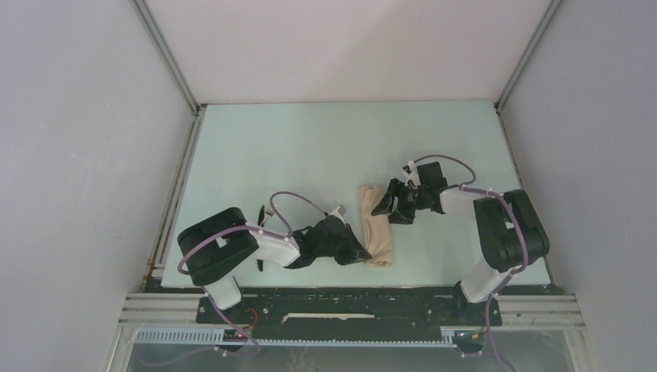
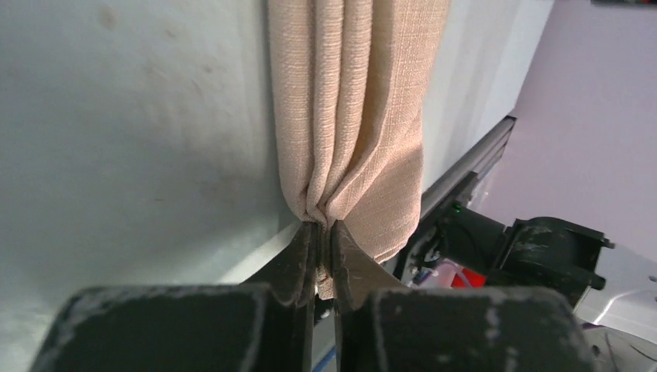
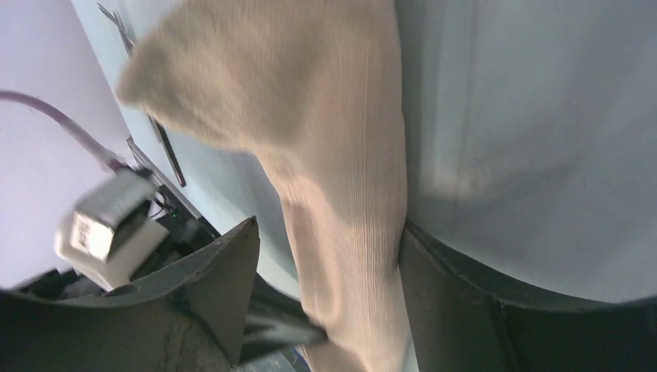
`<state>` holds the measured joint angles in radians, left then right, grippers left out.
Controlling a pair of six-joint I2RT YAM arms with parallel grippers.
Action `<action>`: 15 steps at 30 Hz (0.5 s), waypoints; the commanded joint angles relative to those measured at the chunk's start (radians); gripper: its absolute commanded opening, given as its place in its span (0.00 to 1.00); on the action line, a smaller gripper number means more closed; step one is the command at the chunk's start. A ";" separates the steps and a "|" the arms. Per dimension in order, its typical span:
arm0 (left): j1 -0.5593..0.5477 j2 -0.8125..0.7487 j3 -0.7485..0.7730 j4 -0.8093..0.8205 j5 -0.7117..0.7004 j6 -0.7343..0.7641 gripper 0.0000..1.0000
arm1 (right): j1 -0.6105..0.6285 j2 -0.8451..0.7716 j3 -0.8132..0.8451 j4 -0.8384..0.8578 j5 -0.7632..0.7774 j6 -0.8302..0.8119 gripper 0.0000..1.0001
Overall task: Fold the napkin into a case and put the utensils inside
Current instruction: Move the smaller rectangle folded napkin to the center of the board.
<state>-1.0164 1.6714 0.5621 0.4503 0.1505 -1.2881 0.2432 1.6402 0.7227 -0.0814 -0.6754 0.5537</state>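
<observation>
Grey walls [image 1: 77, 155] enclose pale table [image 1: 310, 147] bearing the napkin [image 1: 378, 232].

**Napkin folded narrow; knife and fork lying apart from it**

Napkin [image 1: 376, 225]: plain beige cloth, lying on the table [image 1: 310, 147] as a narrow folded strip and running lengthwise from the near side toward the far side. Its near end is gathering into tight pleats where the left gripper [image 2: 324, 232] is pinching it between closed jaws.

Knife [image 3: 166, 151]: slim and black, lying flat on the table to the left of the napkin and apart from it.

Fork [image 3: 116, 19]: silver, showing only blurred tines, lying near the knife.
</observation>
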 commanded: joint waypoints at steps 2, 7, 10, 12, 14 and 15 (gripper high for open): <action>-0.055 0.038 0.070 0.085 -0.076 -0.164 0.06 | 0.046 0.096 0.093 0.107 0.039 -0.003 0.72; -0.059 0.053 0.097 0.075 -0.054 -0.134 0.45 | 0.065 0.166 0.188 0.023 0.056 -0.052 0.67; -0.037 -0.042 0.038 -0.001 -0.067 -0.043 0.70 | 0.072 0.152 0.250 -0.109 0.116 -0.132 0.73; -0.002 -0.177 -0.003 -0.119 -0.082 0.050 0.78 | 0.071 0.127 0.283 -0.202 0.178 -0.187 0.79; 0.037 -0.309 -0.011 -0.272 -0.119 0.165 0.78 | 0.074 0.090 0.304 -0.279 0.230 -0.237 0.83; 0.050 -0.380 -0.009 -0.341 -0.143 0.227 0.79 | 0.075 0.069 0.311 -0.307 0.258 -0.257 0.84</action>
<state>-1.0290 1.5455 0.5594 0.3588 0.0994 -1.3018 0.3111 1.7927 0.9874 -0.1944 -0.5678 0.4419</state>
